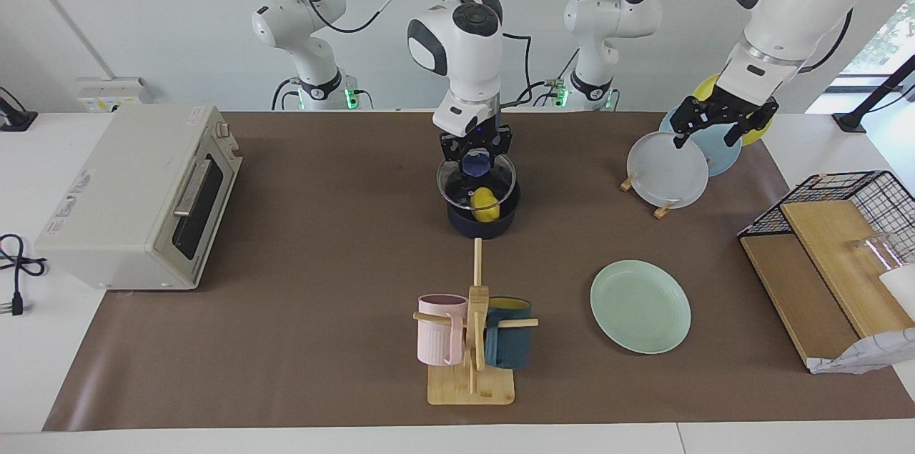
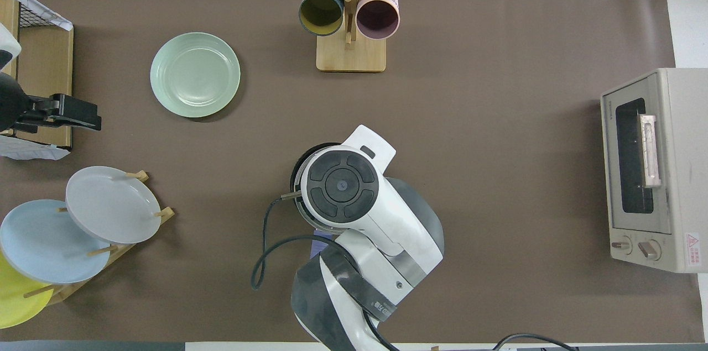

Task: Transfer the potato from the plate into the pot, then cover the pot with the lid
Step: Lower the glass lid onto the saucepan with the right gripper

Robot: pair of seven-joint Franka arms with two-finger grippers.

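Potato (image 1: 485, 204) already sits inside the pot (image 1: 483, 219); mint plate (image 1: 640, 306) lies bare on the tabletop (image 1: 300, 339), toward the left arm's end and farther from the robots than the pot. Only the covering step is left.

Right pincer (image 1: 475, 156) is clamped shut on the blue knob of the glass lid (image 1: 476, 182), lid hanging flat directly over the pot's mouth. In the facing view the lid rim looks just above, or maybe just touching, the pot rim; can't tell which. From overhead the right arm hides the lid, the potato and nearly all of the pot, with just a sliver of the pot's rim (image 2: 294, 171) and part of its handle showing.

Key relation: lid is centred above the pot, so the next move, as I judge it, is a straight drop and then letting go. No sideways shift looks needed. Pot's handle is partly hidden by the arm, but it points toward the robots' side.

Left pincer (image 1: 723, 127) is open and holds nothing, up in the air near the rack of upright plates (image 1: 668, 171), well apart from the pot; that arm waits. Right arm is clearly the one on the job.

Risk: lid landing off-centre and tilting on the rim.
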